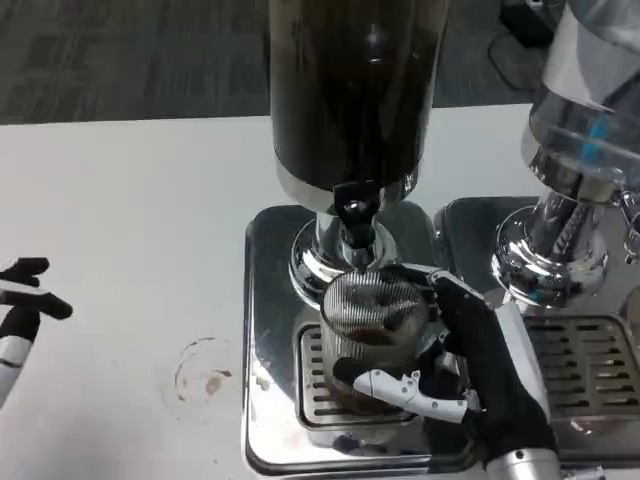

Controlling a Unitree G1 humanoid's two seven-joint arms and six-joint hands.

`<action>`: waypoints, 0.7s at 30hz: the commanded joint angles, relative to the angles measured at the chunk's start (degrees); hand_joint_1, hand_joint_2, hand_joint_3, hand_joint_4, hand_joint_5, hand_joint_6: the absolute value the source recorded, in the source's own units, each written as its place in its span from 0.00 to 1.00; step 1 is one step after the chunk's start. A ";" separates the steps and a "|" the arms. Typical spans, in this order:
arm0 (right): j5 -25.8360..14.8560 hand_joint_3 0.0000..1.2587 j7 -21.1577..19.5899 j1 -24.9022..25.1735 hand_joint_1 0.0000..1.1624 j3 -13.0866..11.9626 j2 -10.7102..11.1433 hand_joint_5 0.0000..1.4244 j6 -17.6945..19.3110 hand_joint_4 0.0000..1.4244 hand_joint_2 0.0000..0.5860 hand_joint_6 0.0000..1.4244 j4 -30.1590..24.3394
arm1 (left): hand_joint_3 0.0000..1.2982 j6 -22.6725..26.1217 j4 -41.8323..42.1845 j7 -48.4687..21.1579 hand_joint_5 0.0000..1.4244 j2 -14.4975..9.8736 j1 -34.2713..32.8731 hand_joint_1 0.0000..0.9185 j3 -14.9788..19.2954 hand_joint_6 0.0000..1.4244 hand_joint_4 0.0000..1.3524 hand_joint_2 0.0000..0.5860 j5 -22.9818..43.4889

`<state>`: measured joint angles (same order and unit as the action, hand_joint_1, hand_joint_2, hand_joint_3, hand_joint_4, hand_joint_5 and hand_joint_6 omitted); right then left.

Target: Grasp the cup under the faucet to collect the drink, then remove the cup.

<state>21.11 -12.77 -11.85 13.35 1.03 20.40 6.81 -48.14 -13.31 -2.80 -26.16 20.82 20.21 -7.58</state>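
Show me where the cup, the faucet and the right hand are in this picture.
cup [372,325]: head view, on its ribbed clear wall.
faucet [355,212]: head view, on the black tap above the cup.
right hand [470,365]: head view, on the hand's middle, beside the cup it grips.

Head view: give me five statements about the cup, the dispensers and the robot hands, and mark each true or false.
1. The right robot hand grips the ribbed cup. True.
2. The cup stands on the drip grate below the black faucet. True.
3. The left robot hand holds the cup. False: it hovers at the table's left edge, holding nothing.
4. The cup lies tipped over on the table. False: it stands upright on the grate.
5. A second dispenser stands right of the dark one. True.
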 commanded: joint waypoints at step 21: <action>1.13 0.42 1.65 -9.46 0.89 -2.00 2.45 0.59 -0.66 0.43 0.22 0.82 -14.87 | 0.11 -0.10 -3.69 -5.48 0.00 -10.66 -6.23 0.00 -6.02 0.00 0.00 0.25 -7.92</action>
<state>23.17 -11.46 -20.74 11.54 3.37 19.38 -5.35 -47.11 -16.55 -7.20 -34.13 15.17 15.10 -13.42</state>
